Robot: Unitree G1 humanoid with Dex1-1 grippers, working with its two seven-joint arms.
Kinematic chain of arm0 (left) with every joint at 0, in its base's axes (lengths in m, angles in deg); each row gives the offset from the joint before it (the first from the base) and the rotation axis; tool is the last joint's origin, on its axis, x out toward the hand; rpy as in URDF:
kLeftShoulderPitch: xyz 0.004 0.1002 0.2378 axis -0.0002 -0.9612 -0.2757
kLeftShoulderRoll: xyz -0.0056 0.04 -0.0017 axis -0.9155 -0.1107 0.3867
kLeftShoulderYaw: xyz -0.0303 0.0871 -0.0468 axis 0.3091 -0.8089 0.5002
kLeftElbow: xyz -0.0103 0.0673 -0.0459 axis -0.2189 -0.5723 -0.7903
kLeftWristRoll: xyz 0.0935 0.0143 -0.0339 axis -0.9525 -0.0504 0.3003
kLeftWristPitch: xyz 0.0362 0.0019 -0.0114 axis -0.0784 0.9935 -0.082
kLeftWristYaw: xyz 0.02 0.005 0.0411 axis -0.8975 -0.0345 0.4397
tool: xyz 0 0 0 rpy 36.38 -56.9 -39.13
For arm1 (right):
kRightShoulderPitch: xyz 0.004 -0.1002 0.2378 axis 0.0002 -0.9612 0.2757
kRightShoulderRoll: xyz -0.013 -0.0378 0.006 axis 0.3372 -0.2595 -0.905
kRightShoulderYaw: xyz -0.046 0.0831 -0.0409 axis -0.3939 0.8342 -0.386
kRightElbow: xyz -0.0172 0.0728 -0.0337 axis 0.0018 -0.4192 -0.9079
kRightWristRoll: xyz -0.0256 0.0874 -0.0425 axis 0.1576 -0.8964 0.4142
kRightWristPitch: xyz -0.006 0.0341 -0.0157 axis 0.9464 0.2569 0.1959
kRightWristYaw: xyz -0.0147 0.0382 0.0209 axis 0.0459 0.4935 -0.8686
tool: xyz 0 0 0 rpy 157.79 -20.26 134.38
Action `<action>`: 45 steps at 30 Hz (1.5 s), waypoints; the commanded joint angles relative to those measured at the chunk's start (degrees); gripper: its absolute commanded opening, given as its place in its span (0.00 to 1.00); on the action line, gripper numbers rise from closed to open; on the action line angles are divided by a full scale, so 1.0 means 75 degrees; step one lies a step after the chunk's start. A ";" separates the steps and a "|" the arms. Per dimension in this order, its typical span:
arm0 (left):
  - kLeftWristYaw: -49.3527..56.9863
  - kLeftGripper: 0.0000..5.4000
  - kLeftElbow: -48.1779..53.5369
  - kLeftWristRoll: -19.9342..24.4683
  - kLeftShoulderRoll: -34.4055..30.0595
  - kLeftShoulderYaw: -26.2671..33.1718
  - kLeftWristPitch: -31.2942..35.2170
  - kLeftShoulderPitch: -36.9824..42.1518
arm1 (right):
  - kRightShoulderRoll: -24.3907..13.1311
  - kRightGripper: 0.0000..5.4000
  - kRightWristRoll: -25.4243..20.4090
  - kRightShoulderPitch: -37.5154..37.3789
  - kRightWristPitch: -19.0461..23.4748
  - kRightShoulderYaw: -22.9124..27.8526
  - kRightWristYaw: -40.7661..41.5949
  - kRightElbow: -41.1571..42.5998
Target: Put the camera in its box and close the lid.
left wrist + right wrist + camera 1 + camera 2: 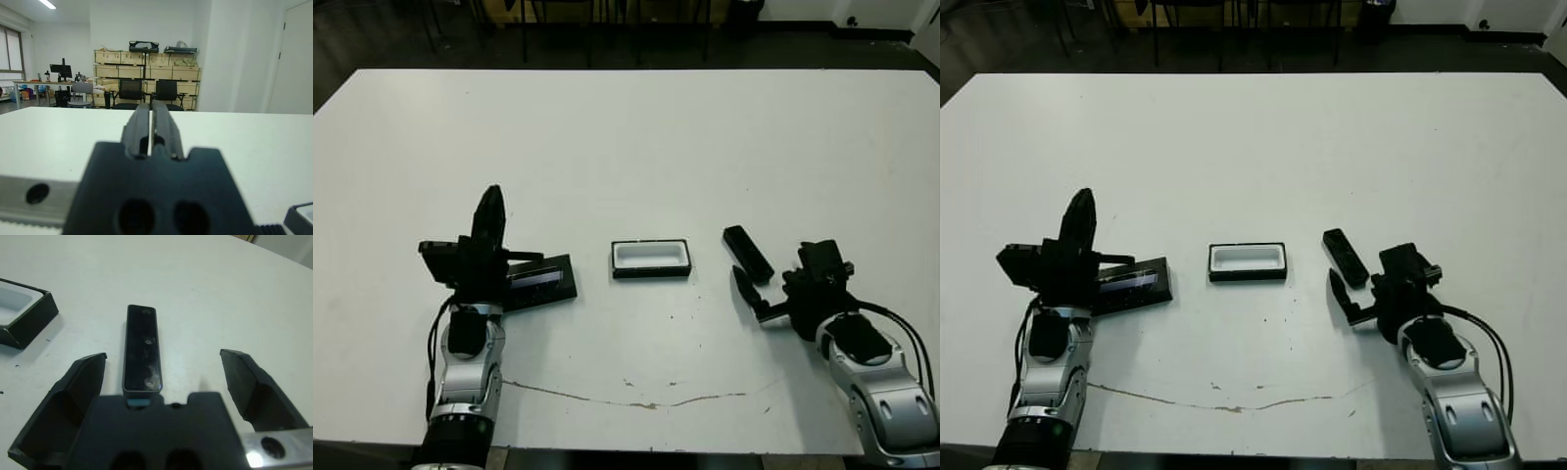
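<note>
The right pincer [164,377] is hanging wide open and empty, straddling the slim, rigid, glossy black bar camera [142,348], probably light and slippery, best pinched across its long sides.

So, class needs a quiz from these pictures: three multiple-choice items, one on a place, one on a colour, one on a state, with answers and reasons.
1. The box lies
A. between lid and camera
B. on the lid
C. at the far edge

2. The box's lining is
A. red
B. white
C. green

3. The right gripper is
A. shut on the camera
B. holding the lid
C. open

Answers:
1 A, lid on its left, camera on its right.
2 B, the inside shows white.
3 C, its fingers stand apart either side of the camera, not touching it.
</note>
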 commanded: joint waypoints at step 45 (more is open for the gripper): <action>0.0032 0.00 -0.0240 -0.0029 -0.0032 0.0010 0.0030 -0.0223 | -0.0072 0.13 -0.0815 0.0011 0.0350 0.0244 0.0861 -0.0478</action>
